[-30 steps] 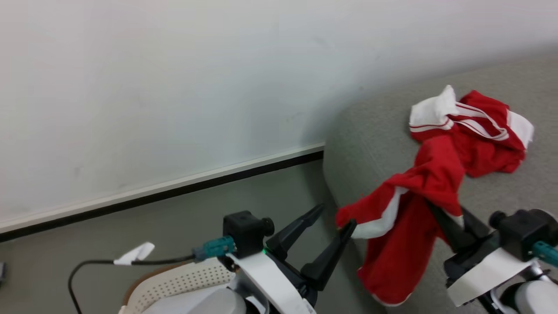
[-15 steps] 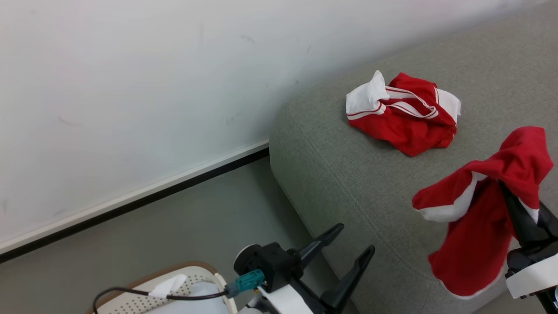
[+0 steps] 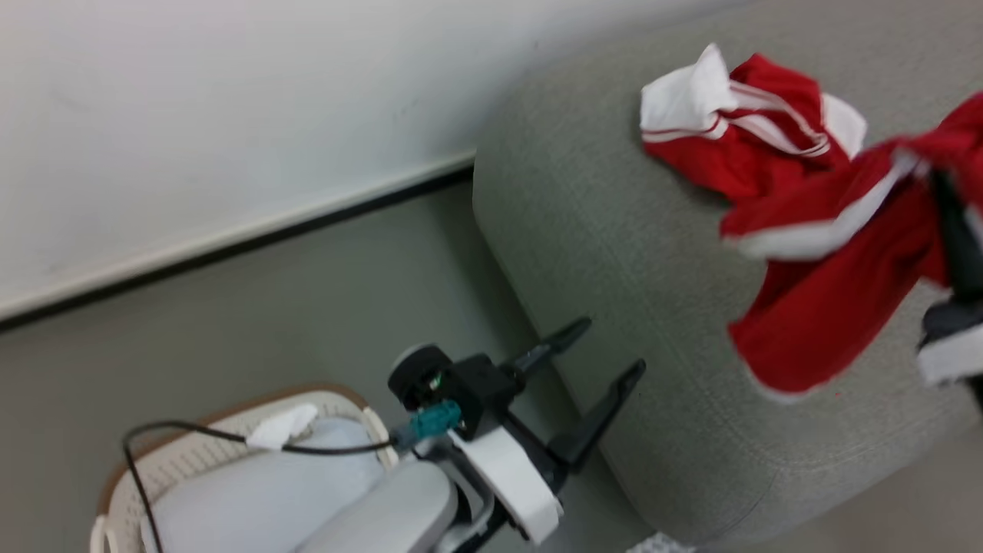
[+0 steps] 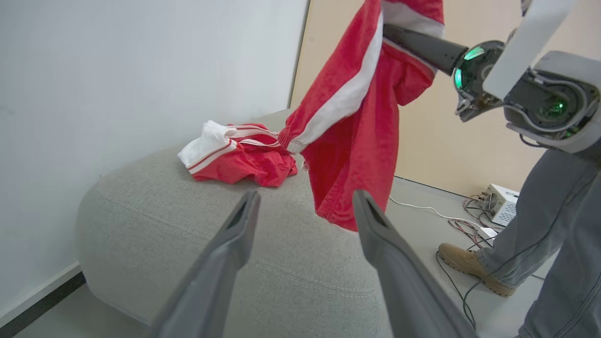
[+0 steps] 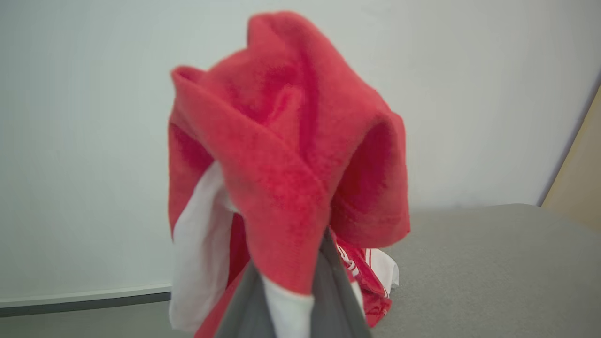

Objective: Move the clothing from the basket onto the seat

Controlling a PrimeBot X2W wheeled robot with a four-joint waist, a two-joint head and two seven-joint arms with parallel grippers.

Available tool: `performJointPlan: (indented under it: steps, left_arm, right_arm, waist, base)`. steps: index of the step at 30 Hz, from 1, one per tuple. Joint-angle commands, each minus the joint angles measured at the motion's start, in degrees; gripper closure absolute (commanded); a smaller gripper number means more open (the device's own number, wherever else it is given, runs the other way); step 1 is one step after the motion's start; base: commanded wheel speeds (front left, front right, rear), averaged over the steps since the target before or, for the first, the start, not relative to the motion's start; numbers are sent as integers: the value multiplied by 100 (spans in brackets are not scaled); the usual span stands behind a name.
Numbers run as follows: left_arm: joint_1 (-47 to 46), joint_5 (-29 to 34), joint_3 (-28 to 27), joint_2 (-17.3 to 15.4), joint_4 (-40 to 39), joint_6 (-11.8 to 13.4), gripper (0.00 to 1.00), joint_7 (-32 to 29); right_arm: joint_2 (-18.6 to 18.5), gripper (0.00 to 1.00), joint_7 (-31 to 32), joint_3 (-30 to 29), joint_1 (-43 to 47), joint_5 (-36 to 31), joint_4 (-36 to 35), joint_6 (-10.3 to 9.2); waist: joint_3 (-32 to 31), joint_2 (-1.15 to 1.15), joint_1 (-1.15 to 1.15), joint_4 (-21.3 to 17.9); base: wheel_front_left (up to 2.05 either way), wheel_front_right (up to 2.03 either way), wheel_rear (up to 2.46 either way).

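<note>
A red garment with white panels hangs from my right gripper, which is shut on it above the grey sofa. In the right wrist view this cloth drapes over the fingers. A second red-and-white garment lies crumpled on the sofa, also seen as a heap in the left wrist view. My left gripper stands open and holds nothing beside the sofa's rounded front corner. The basket sits at the lower left, its inside partly hidden by my left forearm.
A white wall with a dark skirting runs behind the sofa. A person's legs in jeans and a tan boot stand to the right of the sofa. Cables and a small white box lie on the floor there.
The head camera has shifted. My right gripper has carried the hanging garment across the sofa, closer to the one lying there. The left gripper stays open.
</note>
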State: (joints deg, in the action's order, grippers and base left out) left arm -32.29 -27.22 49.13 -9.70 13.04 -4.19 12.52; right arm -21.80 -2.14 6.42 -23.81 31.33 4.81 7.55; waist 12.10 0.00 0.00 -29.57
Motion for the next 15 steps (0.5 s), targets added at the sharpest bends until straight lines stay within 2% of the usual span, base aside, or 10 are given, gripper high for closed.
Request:
performJointPlan:
  steps: [1, 7, 11, 15]
  left_arm:
    - [-144, 73, -32, -76, -22, -16, 0, -44]
    - [-860, 312, -182, -320, -250, 21, 0, -362]
    - [-1071, 400, -289, -437, -453, 100, 0, -414]
    - [-1062, 408, -425, -604, -726, 242, 0, -397]
  right_arm:
    - [-27, 100, -44, -90, -304, 57, 129, -11]
    - [-306, 100, -133, -724, -2144, 183, 1249, -11]
    - [-769, 100, -215, -1396, -3315, -13, 2199, -11]
    - [-1218, 100, -329, -2055, -4190, -487, 3213, -11]
  waist:
    - [644, 0, 0, 288]
    - [1760, 0, 0, 750]
    - [2250, 0, 0, 1150]
    - [2597, 0, 0, 1523]
  base:
    - [0, 0, 0]
    - [0, 0, 0]
    - [0, 0, 0]
    - [0, 0, 0]
